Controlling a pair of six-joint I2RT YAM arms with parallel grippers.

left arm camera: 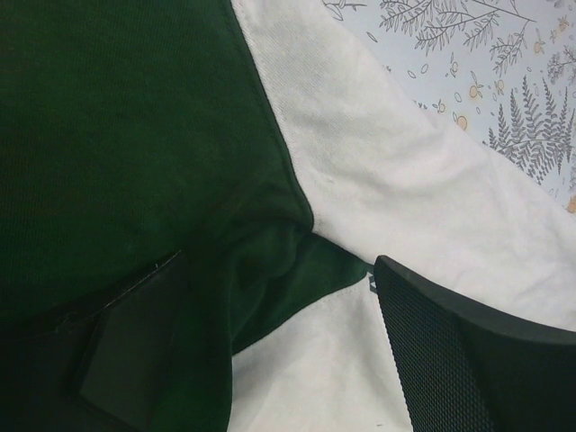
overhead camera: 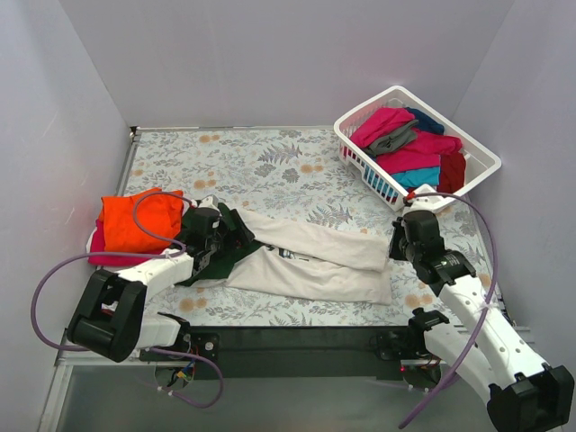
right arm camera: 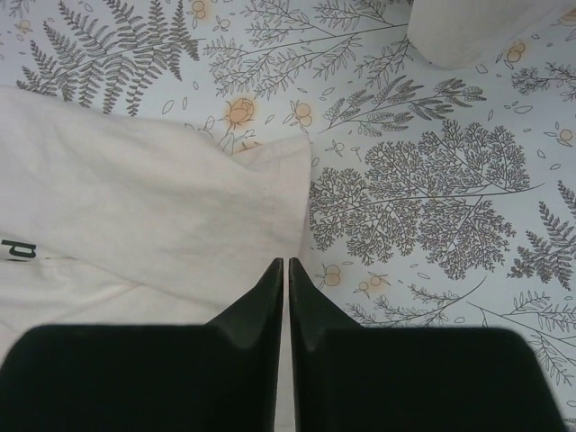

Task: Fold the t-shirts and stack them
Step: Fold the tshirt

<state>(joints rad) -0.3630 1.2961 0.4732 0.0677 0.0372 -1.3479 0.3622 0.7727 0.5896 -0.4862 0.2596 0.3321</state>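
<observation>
The cream shirt [overhead camera: 306,256] lies long on the tabletop [overhead camera: 270,162]. The left hand [overhead camera: 209,236] is spread over its green sleeve [left arm camera: 117,135], ready to grab. The right hand [overhead camera: 407,236] is pressed together, empty.

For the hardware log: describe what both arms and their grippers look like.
The left arm and right arm have white shells with black joints and black wrist blocks. A purple cable loops beside each: the left cable and the right cable. The right gripper has black fingers tapering to points. The left gripper has black fingers with a finely gridded face.
</observation>
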